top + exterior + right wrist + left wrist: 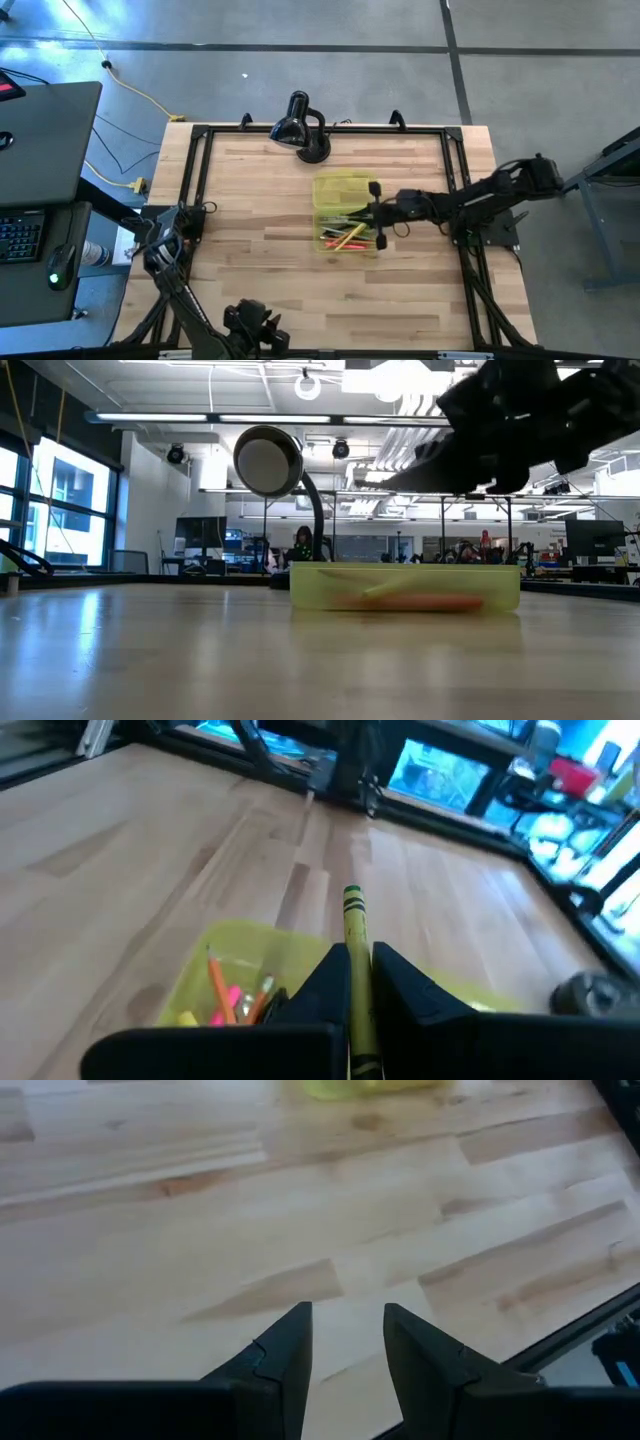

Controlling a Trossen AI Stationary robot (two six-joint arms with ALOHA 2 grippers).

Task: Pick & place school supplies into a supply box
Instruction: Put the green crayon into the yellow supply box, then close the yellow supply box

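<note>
— What's the table like?

— Pale butcher-block table (280,290) with a black frame along its edges, on a grey floor. A black lamp (300,128) stands at upper centre of the high view.

— And the box?

— The yellow-green box (346,213) sits right of centre, its lid open toward the lamp. Orange, pink and yellow pencils (345,238) lie in the lower half (individual ones are hard to separate).

— The right gripper?

— The right gripper (380,216) reaches in from the right edge, over the box's right rim, fingers pinching a yellow pencil (355,960) with a green band near its tip.

— The left one?

— The left gripper (347,1342) moves near the bottom edge, fingers spread above bare wood.

— The room?

— In the low view, an open lab with ceiling lights, windows at left, monitors, and a seated person (302,546) far behind the lamp.
</note>
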